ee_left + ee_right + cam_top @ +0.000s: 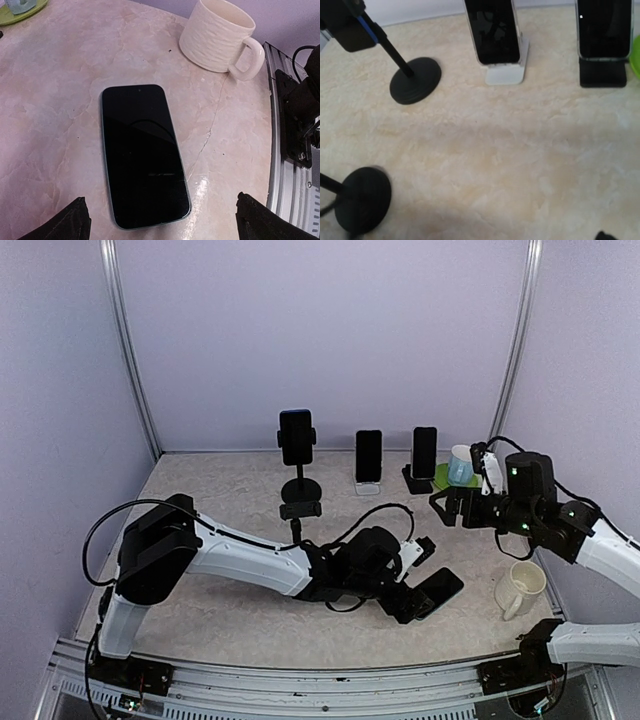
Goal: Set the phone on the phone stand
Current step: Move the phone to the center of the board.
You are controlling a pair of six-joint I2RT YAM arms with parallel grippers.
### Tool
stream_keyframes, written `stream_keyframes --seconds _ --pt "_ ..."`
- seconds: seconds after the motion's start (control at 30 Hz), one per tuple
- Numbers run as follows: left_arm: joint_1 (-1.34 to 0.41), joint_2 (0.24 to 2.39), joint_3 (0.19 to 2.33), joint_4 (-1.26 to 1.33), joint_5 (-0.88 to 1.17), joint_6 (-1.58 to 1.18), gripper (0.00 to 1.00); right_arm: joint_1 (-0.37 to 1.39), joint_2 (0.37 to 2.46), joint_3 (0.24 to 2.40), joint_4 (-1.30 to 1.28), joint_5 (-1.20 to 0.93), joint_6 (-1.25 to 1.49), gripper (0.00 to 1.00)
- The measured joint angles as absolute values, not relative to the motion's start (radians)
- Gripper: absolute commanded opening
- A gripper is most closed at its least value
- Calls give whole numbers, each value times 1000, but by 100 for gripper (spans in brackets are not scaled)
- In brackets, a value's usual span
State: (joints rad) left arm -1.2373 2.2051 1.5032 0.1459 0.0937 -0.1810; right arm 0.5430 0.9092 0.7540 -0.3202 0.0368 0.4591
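Your left hand (163, 225) hangs spread over the phone (142, 155), which lies flat near the tabletop's (55, 95) front-right corner. Its fingers (70, 226) straddle the long edges, seemingly ready to pinch.

Cream mug (520, 588) stands upright; a pale cup (460, 464) sits on a green saucer (441, 480).

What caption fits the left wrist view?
Open left jaws poised over the phone, flat and screen-up on the table, white mug beyond.
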Motion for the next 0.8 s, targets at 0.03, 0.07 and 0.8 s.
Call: stream_keyframes --seconds 0.03,0.07,0.8 --pt "-1237 2219 1518 134 94 -178 99 540 901 754 -320 34 453 100" --pt "-1237 2231 1532 124 94 -177 99 538 893 754 -320 32 448 100" --pt "-1259 2387 1710 15 -4 -200 99 527 815 735 -326 26 406 100"
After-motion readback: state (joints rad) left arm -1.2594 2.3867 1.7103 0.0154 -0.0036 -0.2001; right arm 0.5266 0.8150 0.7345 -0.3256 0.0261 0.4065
